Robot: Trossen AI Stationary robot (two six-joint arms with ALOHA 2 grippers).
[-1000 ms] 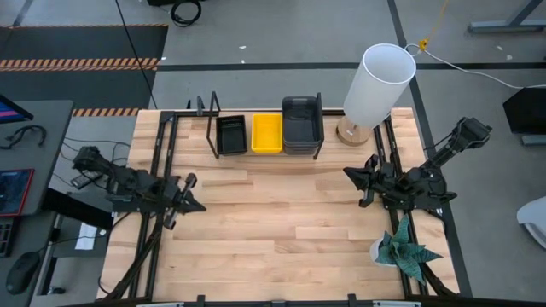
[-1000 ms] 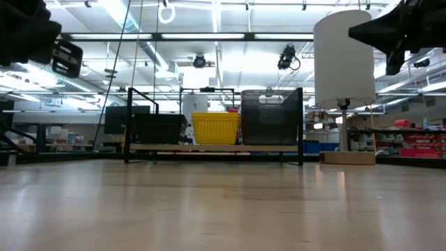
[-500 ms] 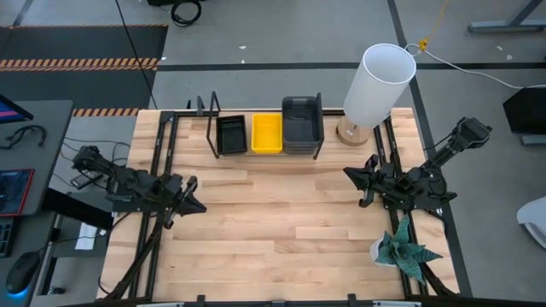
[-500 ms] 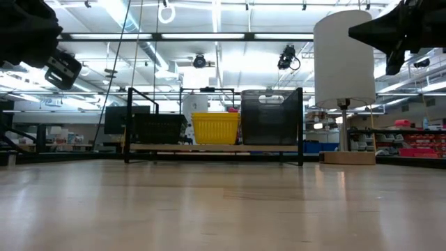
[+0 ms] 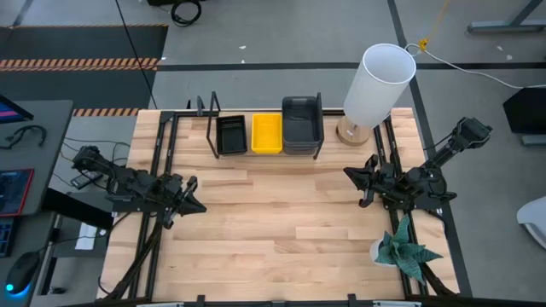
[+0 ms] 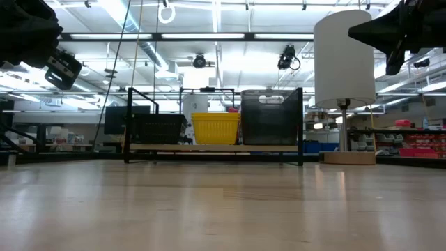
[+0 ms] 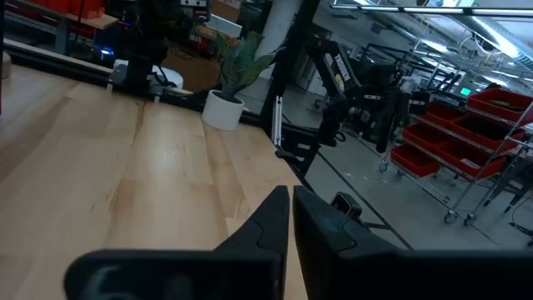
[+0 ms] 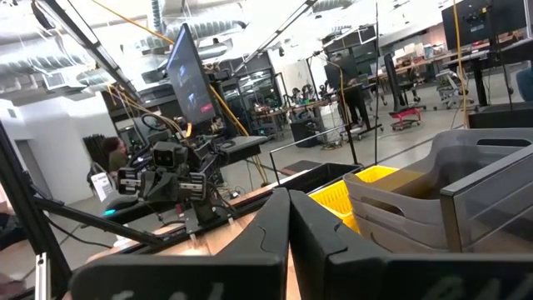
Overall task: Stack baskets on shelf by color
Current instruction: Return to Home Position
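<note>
We see open pale wooden tabletop [image 5: 281,230] mid-table; the low black metal-rod shelf [image 5: 211,128], tall white cylinder [image 5: 375,85] and green potted plant [image 5: 405,251] edge it.

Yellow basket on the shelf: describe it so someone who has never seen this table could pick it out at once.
A low black shelf stands at the far edge of the wooden table, beside a tall white cylinder. The yellow basket sits in its middle, between a black basket toward the left arm and a taller grey basket toward the right. It alone is brightly coloured.
</note>
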